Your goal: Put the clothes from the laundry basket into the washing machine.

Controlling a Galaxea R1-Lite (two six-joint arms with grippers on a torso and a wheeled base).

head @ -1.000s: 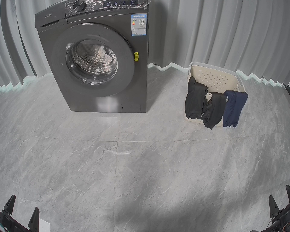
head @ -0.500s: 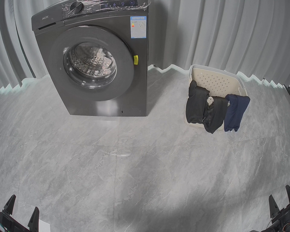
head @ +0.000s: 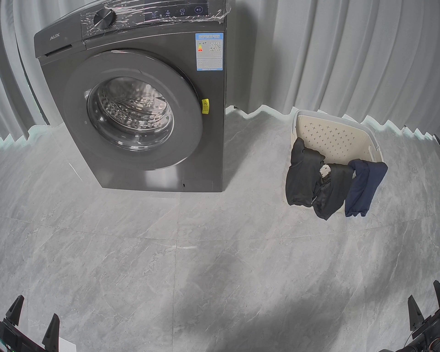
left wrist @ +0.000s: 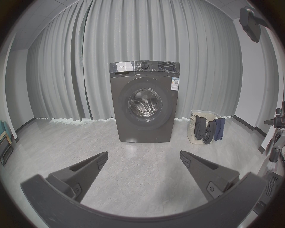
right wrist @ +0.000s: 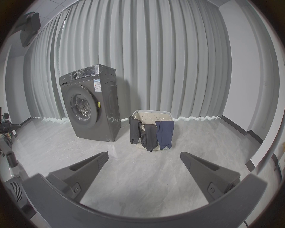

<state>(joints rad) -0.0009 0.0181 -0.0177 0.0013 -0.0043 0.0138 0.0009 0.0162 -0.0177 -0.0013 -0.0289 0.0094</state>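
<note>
Your laundry basket (head: pixel 337 135) well ahead of right gripper (right wrist: pixel 144 153), jaws spread, empty; black clothes (head: pixel 302 181) and navy garment (head: pixel 364 185) draped over its near rim. Washing machine (head: pixel 137 105) well ahead of left gripper (left wrist: pixel 143 153), jaws spread, door closed. Bare floor (head: pixel 220 284) between, curtain (head: pixel 330 55) behind

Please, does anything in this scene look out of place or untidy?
The clothes hang over the front rim of the laundry basket instead of lying inside it. Clear plastic film covers the top panel of the washing machine, like unremoved packaging. Nothing looks spilled or damaged.
</note>
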